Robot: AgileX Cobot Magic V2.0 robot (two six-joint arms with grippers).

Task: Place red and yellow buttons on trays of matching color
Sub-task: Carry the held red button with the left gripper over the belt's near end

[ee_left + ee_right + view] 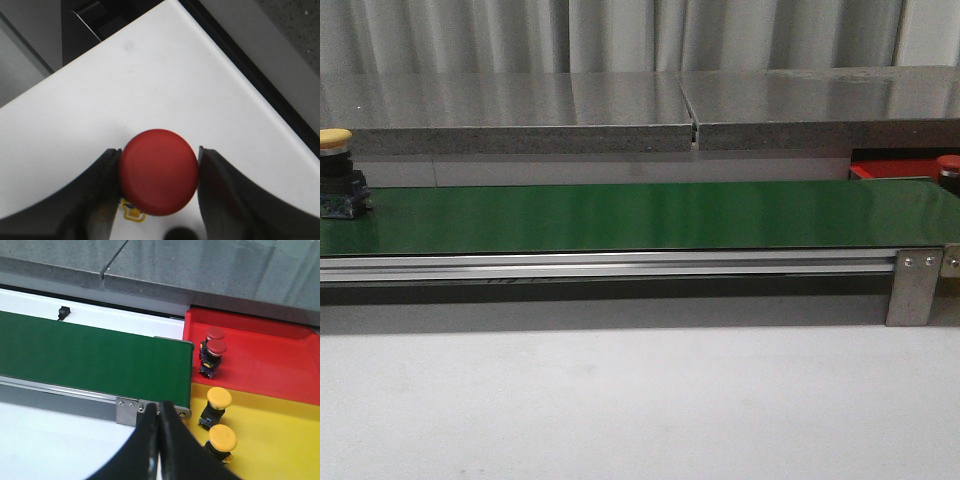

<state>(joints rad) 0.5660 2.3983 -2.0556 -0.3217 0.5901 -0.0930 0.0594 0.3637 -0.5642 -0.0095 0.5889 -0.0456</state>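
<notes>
The left gripper (159, 172) pinches a red button (158, 171) by its cap above a white surface (150, 85), presumably to carry it to the red tray (260, 357), while the right gripper (159, 412), fingers pressed together, waits near the belt's (90, 357) right end.

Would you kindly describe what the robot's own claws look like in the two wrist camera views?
Only the claws show. The left claw has two dark grey, almost black fingers with smooth, curved inner faces. The right claw has glossy black fingers tapering to narrow tips. No cables, labels or markings are visible on either.
</notes>
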